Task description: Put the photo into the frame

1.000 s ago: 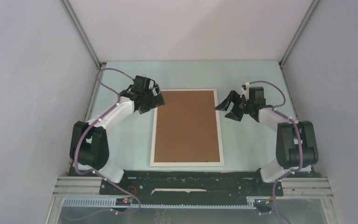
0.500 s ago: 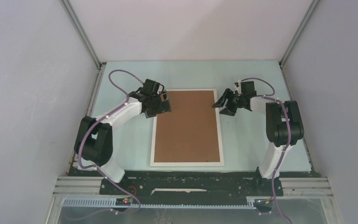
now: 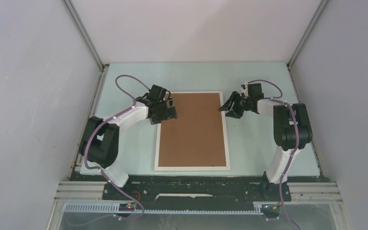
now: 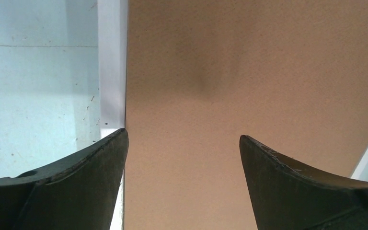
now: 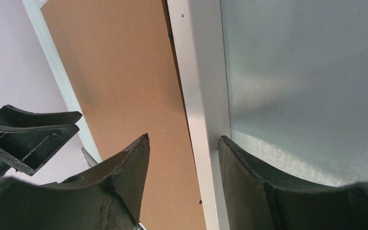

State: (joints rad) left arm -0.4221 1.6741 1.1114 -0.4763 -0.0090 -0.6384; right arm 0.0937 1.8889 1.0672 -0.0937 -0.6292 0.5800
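Frame (image 3: pixel 191 168): white, flat at mid-table (image 3: pixel 258 143), long side running away from the arm bases. Brown backing board (image 3: pixel 192 129) sits inside it and fills the opening.

Photo: not visible in any view; cannot tell whether it lies under the board.

Left gripper (image 4: pixel 183 139): jaws spread wide, low over the board's far left part, beside the left rail, holding nothing.

Right gripper (image 5: pixel 184 139): jaws partly spread, astride the far right rail. Outer finger at the rail's edge, inner finger over the board. No pinch seen; contact hard to judge.
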